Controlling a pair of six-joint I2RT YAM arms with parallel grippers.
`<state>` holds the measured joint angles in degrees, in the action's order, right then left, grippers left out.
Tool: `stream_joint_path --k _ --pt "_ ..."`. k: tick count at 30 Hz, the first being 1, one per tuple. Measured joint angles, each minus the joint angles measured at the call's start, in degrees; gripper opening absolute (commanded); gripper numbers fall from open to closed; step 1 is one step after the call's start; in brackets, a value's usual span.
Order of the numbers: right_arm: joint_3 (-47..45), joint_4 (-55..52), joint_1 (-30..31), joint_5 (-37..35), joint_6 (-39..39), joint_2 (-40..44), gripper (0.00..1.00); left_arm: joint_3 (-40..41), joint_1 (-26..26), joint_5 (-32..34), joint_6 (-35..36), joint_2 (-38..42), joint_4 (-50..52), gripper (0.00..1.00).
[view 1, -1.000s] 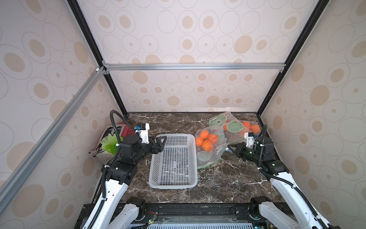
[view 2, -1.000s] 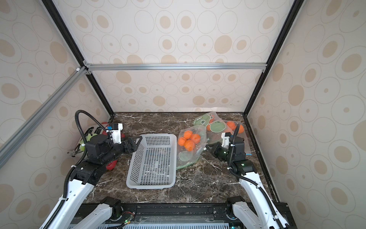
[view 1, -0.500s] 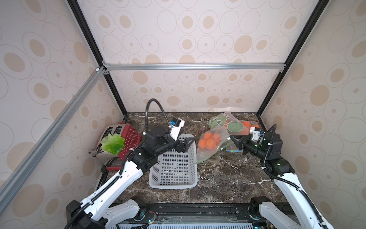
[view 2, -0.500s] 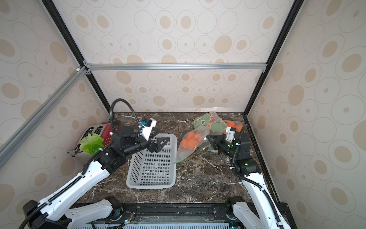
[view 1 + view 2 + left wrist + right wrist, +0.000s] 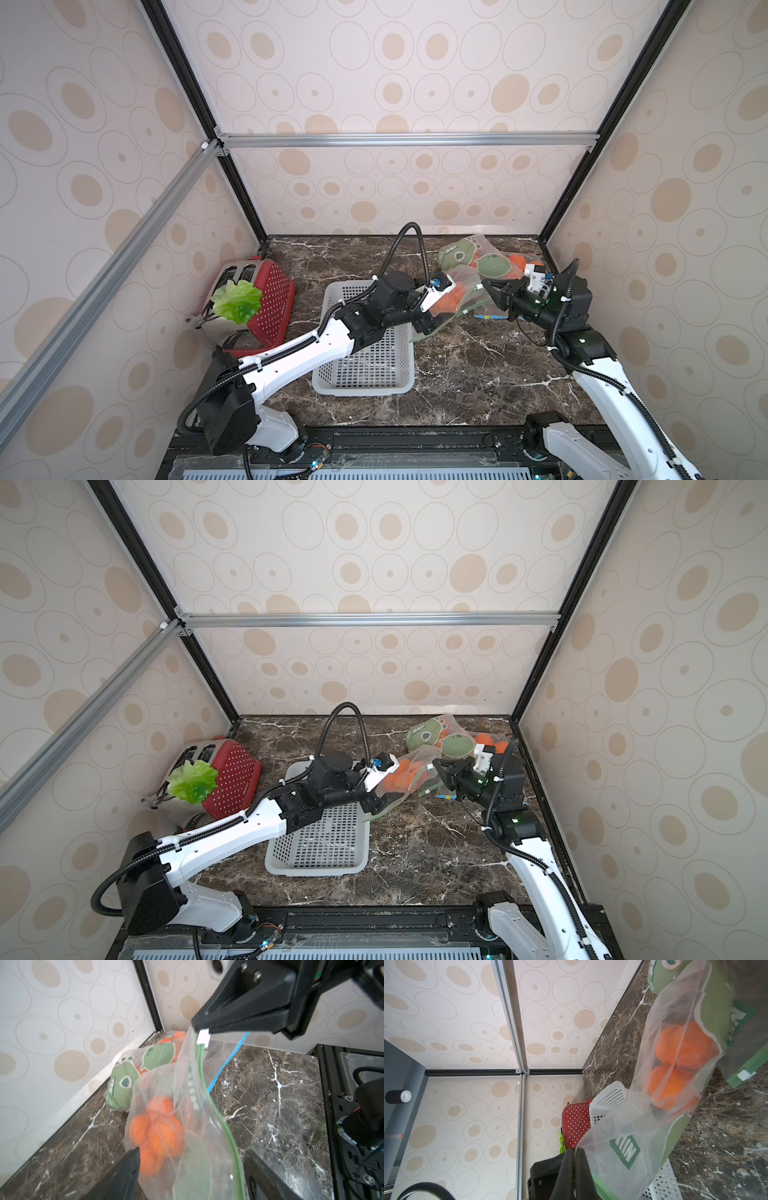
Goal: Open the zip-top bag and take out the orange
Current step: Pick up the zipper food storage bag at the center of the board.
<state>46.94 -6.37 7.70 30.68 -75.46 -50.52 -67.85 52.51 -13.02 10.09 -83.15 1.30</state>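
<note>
The right pincer point(image 5: 487, 286) is closed on the white slider point(image 5: 203, 1035) at the top corner of the zip-top bag point(image 5: 462, 291). It holds that corner up off the counter point(image 5: 478, 374), so the clear film hangs slack beneath it. Its wrist points across toward the middle of the cell. The forearm angles up and back from a bent elbow, and the lower link rises from the base at the front right edge.

The left pincer point(image 5: 191, 1150) stands wide open. In the left wrist view its two black fingers point(image 5: 126, 1169) flank the bag's lower end, and the green zip strip runs down between them; the jaws are not closed on the film. The left arm stretches long and low from its base at the front left. Its forearm crosses over the white basket point(image 5: 365, 374) and its wrist reaches past the basket's far right corner to the bag.

The oranges point(image 5: 160, 1126) sit bunched in the bag's hanging belly and show through the film. In both top views they lie between the two pincers. Whether the zip is parted cannot be told.

Behind, near the back wall, a dinosaur-print bag point(image 5: 478, 259) lies on the counter. Far to the left a red toaster point(image 5: 270, 299) carries a lettuce leaf point(image 5: 237, 301).
</note>
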Motion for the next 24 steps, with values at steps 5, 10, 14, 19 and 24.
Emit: stream_joint_path --k 5,10,14,19,24 --pt "-0.5 0.1 0.0 -0.4 -0.2 0.2 0.0 -2.5 1.6 1.6 1.5 -2.7 -1.1 0.67" --pt "-1.1 0.0 0.0 -0.7 -0.2 0.7 0.0 -4.0 1.8 3.0 1.6 -6.3 -1.4 0.62" --pt "-1.5 -0.1 0.0 -0.9 -0.2 1.3 0.0 -4.9 2.4 3.5 1.2 -8.5 -1.8 0.56" --pt "-1.7 -0.1 -0.1 -1.0 -0.2 1.3 0.0 -5.8 3.1 4.7 0.2 -10.4 -2.7 0.44" --pt "-1.7 -0.5 -0.2 -1.0 -0.2 1.3 0.0 -6.5 3.7 5.4 -1.2 -10.7 -2.6 0.61"
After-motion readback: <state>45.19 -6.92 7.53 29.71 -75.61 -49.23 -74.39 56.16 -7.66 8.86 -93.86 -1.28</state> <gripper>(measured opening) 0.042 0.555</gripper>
